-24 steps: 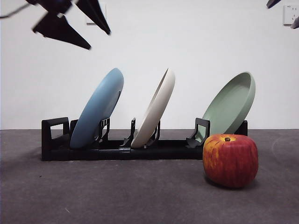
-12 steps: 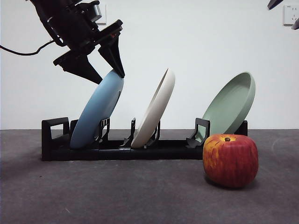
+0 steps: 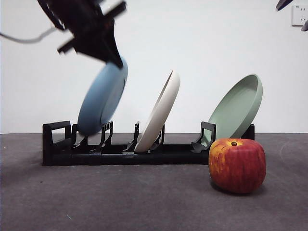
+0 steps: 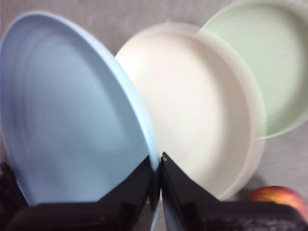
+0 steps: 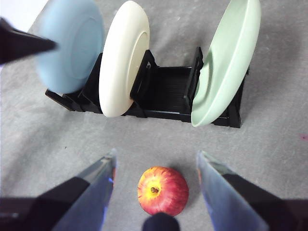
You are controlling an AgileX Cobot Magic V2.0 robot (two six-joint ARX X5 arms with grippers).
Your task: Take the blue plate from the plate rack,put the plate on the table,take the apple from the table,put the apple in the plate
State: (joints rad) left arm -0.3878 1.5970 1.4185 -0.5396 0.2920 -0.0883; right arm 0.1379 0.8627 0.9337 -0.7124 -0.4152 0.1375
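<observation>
at the left of the front view the left tool (image 3: 113, 57) comes down from the top edge, dark and blurred, its jaws pinched tight on the upper rim of the blue plate (image 3: 101, 98). the plate hangs tilted over the left end of the plate rack (image 3: 120, 154), its lower edge still down between the slotted brackets there. next along the rack leans the cream-white plate (image 3: 159, 113), seated in its slot, and then the sage-green plate (image 3: 238, 108) at the right end, both tilted the same way. the apple (image 3: 237, 165) stands on the grey worktop (image 3: 120, 202) in front of the rack's right end, stem up. the right tool (image 5: 156, 166) hovers above the apple with its jaws spread wide, gripping nothing.
</observation>
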